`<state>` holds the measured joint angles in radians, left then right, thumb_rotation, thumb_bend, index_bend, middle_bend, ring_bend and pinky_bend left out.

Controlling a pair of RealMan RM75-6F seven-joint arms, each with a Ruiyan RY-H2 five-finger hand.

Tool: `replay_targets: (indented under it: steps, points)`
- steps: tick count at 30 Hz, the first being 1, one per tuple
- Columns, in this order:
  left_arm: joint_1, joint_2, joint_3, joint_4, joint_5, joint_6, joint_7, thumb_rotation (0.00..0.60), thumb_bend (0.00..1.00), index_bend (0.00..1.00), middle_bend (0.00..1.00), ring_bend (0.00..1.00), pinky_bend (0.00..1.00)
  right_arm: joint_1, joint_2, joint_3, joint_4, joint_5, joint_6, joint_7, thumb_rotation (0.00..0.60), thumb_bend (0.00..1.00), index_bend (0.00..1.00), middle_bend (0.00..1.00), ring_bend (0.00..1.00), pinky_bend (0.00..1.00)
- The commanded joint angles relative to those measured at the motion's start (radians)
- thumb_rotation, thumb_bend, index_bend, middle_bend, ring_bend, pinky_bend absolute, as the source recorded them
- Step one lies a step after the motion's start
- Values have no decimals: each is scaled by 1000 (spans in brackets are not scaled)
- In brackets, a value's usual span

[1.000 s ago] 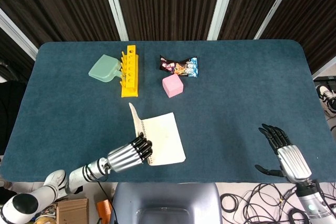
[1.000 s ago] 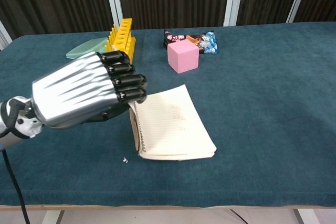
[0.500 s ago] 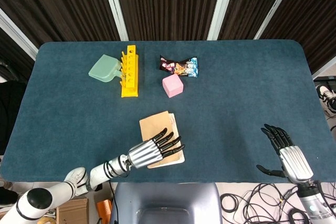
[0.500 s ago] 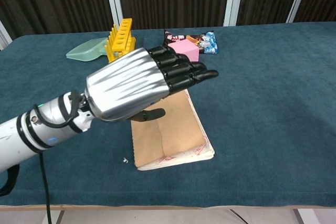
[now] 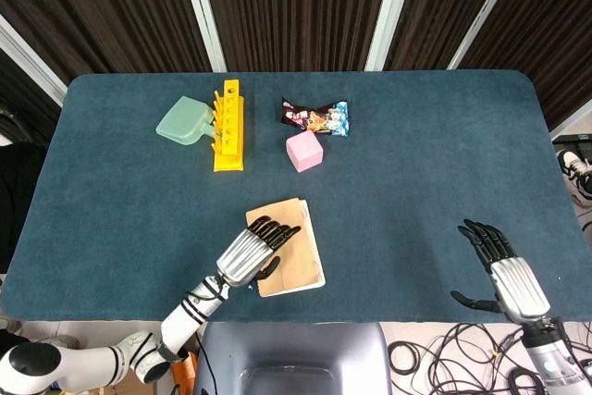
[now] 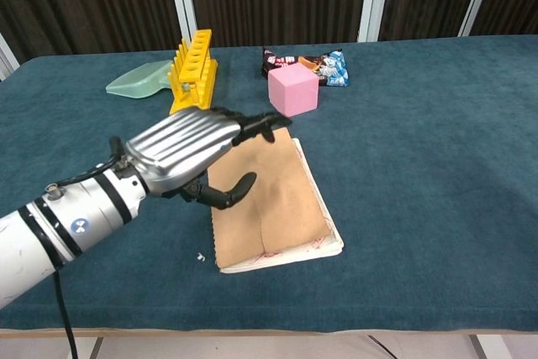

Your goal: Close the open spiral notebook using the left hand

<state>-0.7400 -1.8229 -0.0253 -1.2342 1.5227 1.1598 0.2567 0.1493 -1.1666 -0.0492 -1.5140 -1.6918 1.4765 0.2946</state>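
The spiral notebook (image 5: 294,258) (image 6: 277,208) lies shut near the table's front edge, its brown cover facing up. My left hand (image 5: 252,251) (image 6: 189,153) lies flat, palm down, over the notebook's left part, with its fingers side by side and reaching across the cover's upper part. Whether the palm touches the cover is hard to tell. It holds nothing. My right hand (image 5: 504,275) hovers open at the table's front right corner, far from the notebook, seen only in the head view.
At the back stand a yellow rack (image 5: 227,125) (image 6: 192,70), a pale green scoop (image 5: 185,121) (image 6: 136,79), a pink cube (image 5: 303,150) (image 6: 292,90) and a snack wrapper (image 5: 316,117) (image 6: 312,63). A tiny white scrap (image 6: 200,256) lies by the notebook's front left corner.
One second ago the cover stood upright, pushed by my left hand; it then fell shut. Since then the hand has drawn back leftward and lowered onto the cover's left side.
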Motion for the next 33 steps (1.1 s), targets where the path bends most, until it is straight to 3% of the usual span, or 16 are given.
replay_targets:
  steps: [1, 9, 16, 22, 26, 30, 33]
  points:
    - [12, 45, -26, -94, -163, -168, 100, 172, 684, 106, 221, 139, 144, 3, 2, 2, -3, -1, -2, 0, 600, 0, 56, 29, 6, 77]
    - [-7, 8, -42, -86, -253, -245, 189, 160, 688, 91, 220, 103, 112, 0, 6, 1, -9, 3, -1, -5, 600, 0, 56, 29, 6, 77]
    - [20, 46, -57, -131, -210, -148, 177, 160, 680, 88, 209, 94, 111, 0, 9, 3, -8, 5, 1, 0, 600, 0, 56, 28, 6, 77]
    - [135, 223, -73, -284, -184, 43, 111, 161, 634, 74, 193, 98, 111, 2, 25, 8, -9, 22, -10, 9, 600, 0, 56, 29, 6, 77]
    - [254, 380, -61, -352, -232, 148, 36, 159, 573, 74, 184, 101, 111, 5, 37, 16, -5, 49, -30, 10, 600, 0, 55, 28, 6, 77]
    - [374, 504, -23, -367, -277, 221, -42, 167, 410, 75, 181, 101, 107, 9, 43, 19, -2, 56, -41, 10, 600, 0, 48, 28, 6, 77]
    - [468, 565, 18, -357, -282, 284, -114, 165, 371, 74, 181, 100, 103, 9, 43, 20, 2, 53, -38, 12, 600, 0, 35, 28, 4, 73]
